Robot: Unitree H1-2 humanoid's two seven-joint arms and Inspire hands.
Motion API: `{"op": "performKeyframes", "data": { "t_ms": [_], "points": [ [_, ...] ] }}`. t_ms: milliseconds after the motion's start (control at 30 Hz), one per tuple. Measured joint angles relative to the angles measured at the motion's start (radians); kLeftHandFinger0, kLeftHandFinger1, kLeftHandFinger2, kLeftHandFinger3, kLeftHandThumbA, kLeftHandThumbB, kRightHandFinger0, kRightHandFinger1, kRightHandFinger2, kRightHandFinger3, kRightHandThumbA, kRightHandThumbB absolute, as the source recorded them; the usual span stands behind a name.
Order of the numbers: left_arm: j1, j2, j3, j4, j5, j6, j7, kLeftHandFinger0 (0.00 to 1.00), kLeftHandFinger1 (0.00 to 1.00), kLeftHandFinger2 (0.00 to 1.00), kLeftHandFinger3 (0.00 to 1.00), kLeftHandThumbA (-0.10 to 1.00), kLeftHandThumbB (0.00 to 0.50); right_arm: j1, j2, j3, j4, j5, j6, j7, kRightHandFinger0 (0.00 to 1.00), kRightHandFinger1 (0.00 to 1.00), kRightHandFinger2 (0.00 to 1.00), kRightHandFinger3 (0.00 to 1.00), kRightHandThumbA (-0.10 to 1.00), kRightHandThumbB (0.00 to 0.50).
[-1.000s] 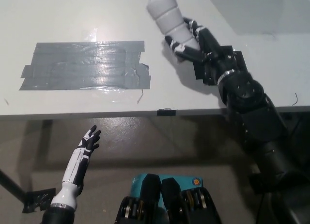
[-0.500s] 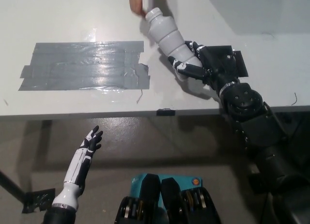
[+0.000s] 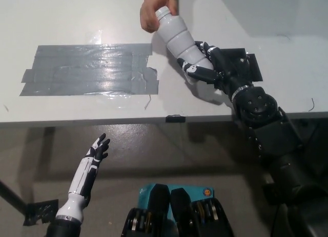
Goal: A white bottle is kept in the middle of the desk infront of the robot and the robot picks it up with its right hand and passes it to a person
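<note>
Now the black right hand [image 3: 205, 68] wraps its fingers round the ribbed white plastic bottle [image 3: 179, 40], tilting its cap toward a person's hand [image 3: 156, 9] for handover; the white left hand [image 3: 96, 150] hangs idle, fingers spread

Lab: taped desk [image 3: 77, 22], concrete floor [image 3: 169, 155]

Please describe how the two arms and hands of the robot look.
The right arm is black and bulky, with a silver ring at the wrist; its right hand is black with white segments. The left hand is white with dark fingers, on a slim white forearm.
</note>
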Motion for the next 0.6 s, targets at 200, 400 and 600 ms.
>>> {"op": "performKeyframes", "data": {
  "t_ms": [200, 400, 600],
  "points": [
    [0.0, 0.001, -0.004, 0.0, 0.0, 0.0, 0.0, 1.0, 1.0, 1.0, 1.0, 1.0, 0.03, 0.0, 0.006, -0.011, -0.01, -0.001, -0.004, 0.007, 1.0, 1.0, 1.0, 1.0, 0.56, 0.454],
    [0.0, 0.001, -0.006, 0.0, 0.0, 0.001, 0.0, 1.0, 1.0, 1.0, 1.0, 1.0, 0.03, 0.011, 0.005, -0.009, -0.04, -0.006, -0.025, 0.029, 1.0, 1.0, 1.0, 1.0, 0.8, 0.5],
    [-0.001, 0.002, -0.009, 0.0, 0.003, 0.002, 0.001, 1.0, 1.0, 1.0, 1.0, 1.0, 0.012, 0.07, -0.01, -0.004, -0.2, -0.036, -0.029, 0.024, 1.0, 1.0, 1.0, 1.0, 0.91, 0.496]
  ]
}}
